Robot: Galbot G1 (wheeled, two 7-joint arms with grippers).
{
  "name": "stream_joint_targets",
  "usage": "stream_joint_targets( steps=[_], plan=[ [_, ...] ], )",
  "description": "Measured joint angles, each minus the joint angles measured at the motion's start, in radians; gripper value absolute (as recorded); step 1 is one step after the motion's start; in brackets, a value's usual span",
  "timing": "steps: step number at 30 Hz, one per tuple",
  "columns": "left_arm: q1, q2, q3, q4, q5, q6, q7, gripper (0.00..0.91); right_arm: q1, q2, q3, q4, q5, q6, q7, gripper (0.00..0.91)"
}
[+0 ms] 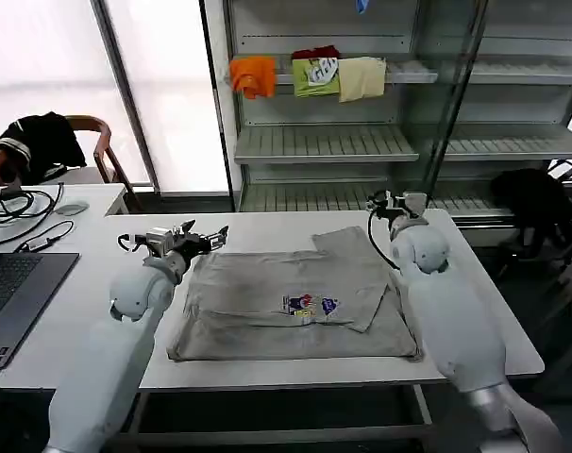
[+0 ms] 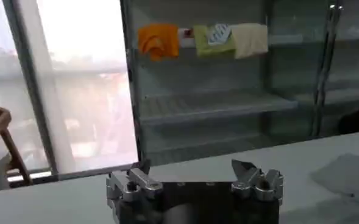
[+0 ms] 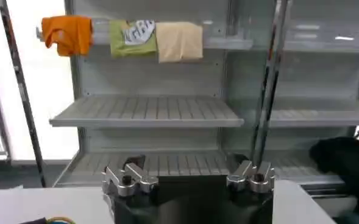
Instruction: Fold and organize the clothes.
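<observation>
A light grey shirt (image 1: 291, 297) is lying flat on the white table (image 1: 267, 229) between the 2 arms, its body folded into a rough rectangle with a small multicoloured print facing up near the middle and 1 sleeve flap sticking out toward the far right corner. The left gripper (image 1: 173, 239) is hovering just off the shirt's far left corner with its fingers (image 2: 254, 178) spread apart and holding nothing. The right gripper (image 1: 396, 203) is hanging above the table's far right edge beside the sleeve, its fingers (image 3: 250, 175) likewise standing apart and empty, facing the shelving (image 1: 361, 142) where orange, green and cream cloths (image 1: 310, 74) are sitting.
</observation>
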Motion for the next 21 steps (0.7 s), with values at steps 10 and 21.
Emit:
stream_joint_targets(
  steps=[10, 21],
  plan=[
    [-0.043, -0.043, 0.011, 0.14, 0.033, 0.0, 0.003, 0.907, 0.035, 0.07, 0.001, -0.168, -0.064, 0.023, -0.037, 0.907],
    [-0.048, -0.047, 0.009, 0.209, 0.047, 0.0, 0.006, 0.907, 0.047, 0.118, 0.009, -0.257, -0.1, 0.038, -0.054, 0.907]
  ],
)
